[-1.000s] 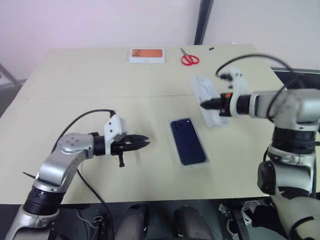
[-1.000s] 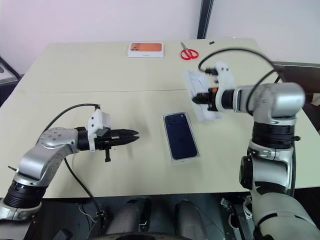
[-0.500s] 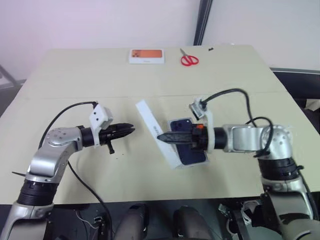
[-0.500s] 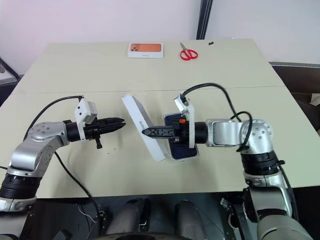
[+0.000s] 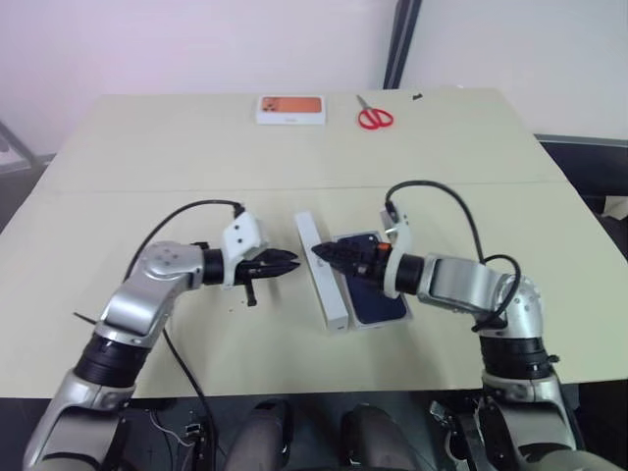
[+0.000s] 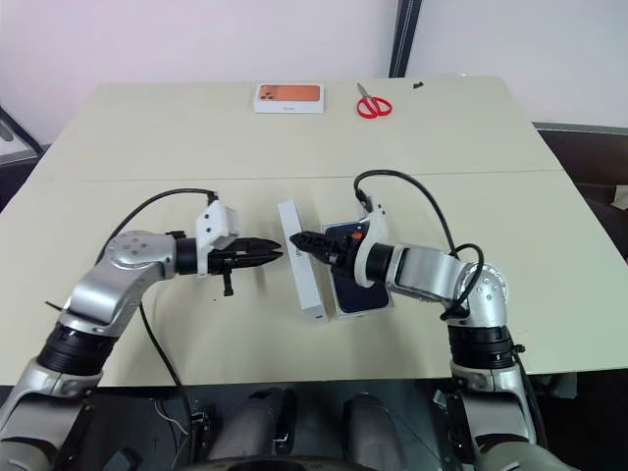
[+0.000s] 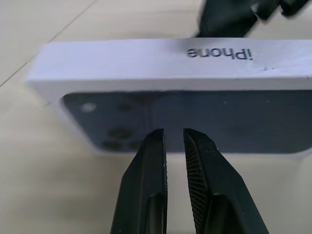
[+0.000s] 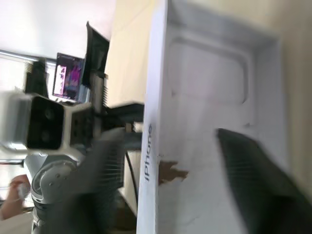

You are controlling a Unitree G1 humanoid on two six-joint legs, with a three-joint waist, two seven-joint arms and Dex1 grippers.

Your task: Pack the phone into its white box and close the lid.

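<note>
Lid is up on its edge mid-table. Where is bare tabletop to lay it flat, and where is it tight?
Bare table spreads between the orange-print box and the left gripper, and right of the phone toward the table's edge. Tight: the lid stands on edge between both grippers, hard against the white box, the right gripper open at its rim.

1. Beige table, a seam running across its middle from left edge to right edge.
2. Pale wall behind the far edge.
3. Dark upright post past the far right corner.
4. Dark floor along the right edge.
</note>
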